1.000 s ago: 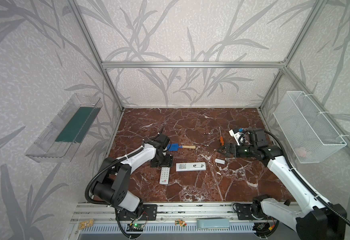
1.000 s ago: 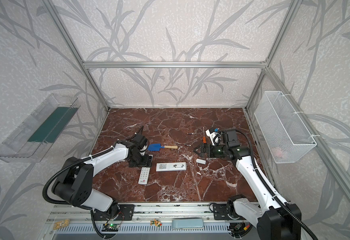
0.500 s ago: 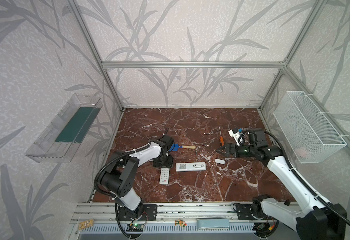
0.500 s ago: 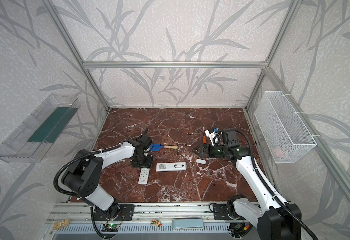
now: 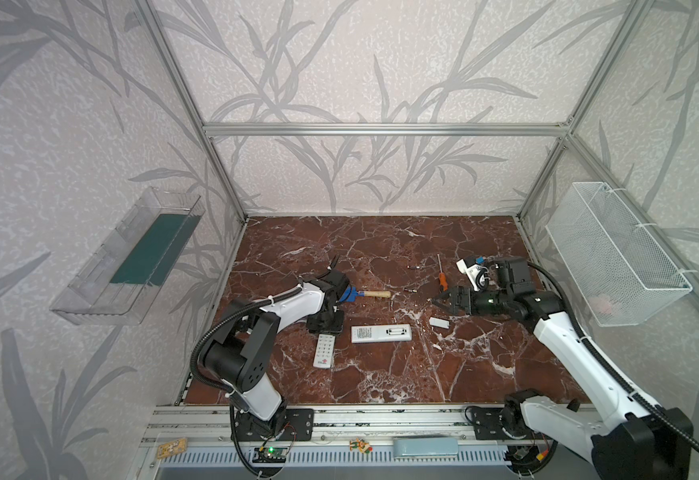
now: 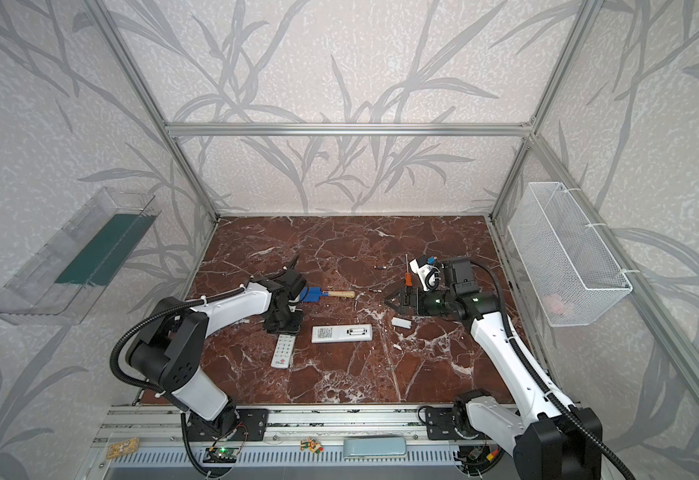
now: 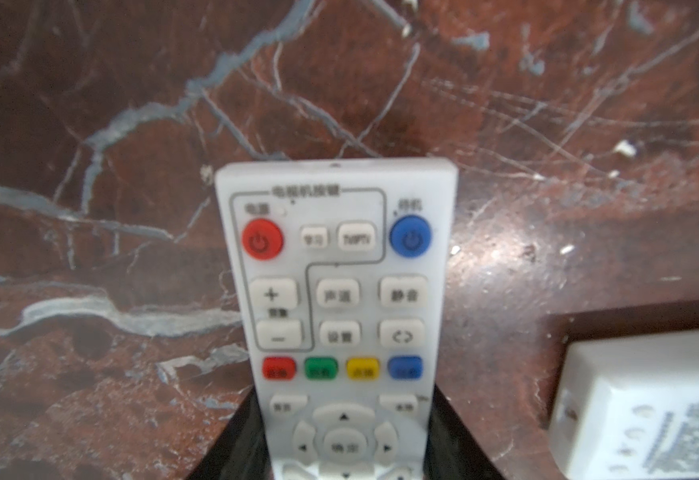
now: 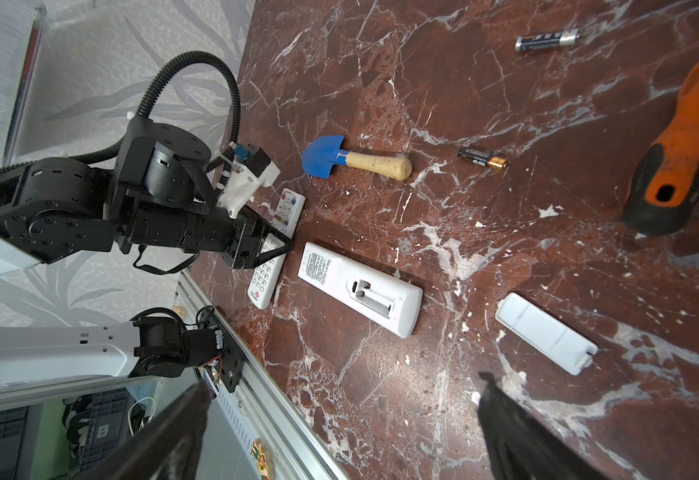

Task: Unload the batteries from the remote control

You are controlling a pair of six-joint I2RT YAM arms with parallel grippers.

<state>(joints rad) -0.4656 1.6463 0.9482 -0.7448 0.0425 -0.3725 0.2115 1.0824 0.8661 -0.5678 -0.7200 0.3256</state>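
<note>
Two batteries [image 5: 413, 267] [image 5: 409, 291] lie loose on the marble, also seen as batteries [image 8: 547, 40] [image 8: 482, 158] in the right wrist view. A small white remote control [image 5: 324, 351] [image 7: 335, 270] lies buttons up. My left gripper [image 5: 326, 330] [image 7: 343, 390] is shut on its long sides, with both fingers against its edges. A larger white remote [image 5: 381, 333] [image 8: 360, 286] lies face down beside it, and its battery bay is open and empty. A white cover [image 5: 439, 322] [image 8: 545, 332] rests to the right. My right gripper [image 5: 437, 301] [image 8: 343, 382] hovers open and empty, well above the table.
A blue toy shovel [image 5: 364, 294] with a wooden handle lies behind the remotes. An orange screwdriver [image 5: 441, 278] lies near my right gripper. A wire basket [image 5: 613, 257] hangs on the right wall. A clear shelf [image 5: 132, 257] is mounted on the left wall.
My left gripper's jaws have narrowed onto the small remote, and that arm's elbow has swung in toward the table. The right arm has not moved.
</note>
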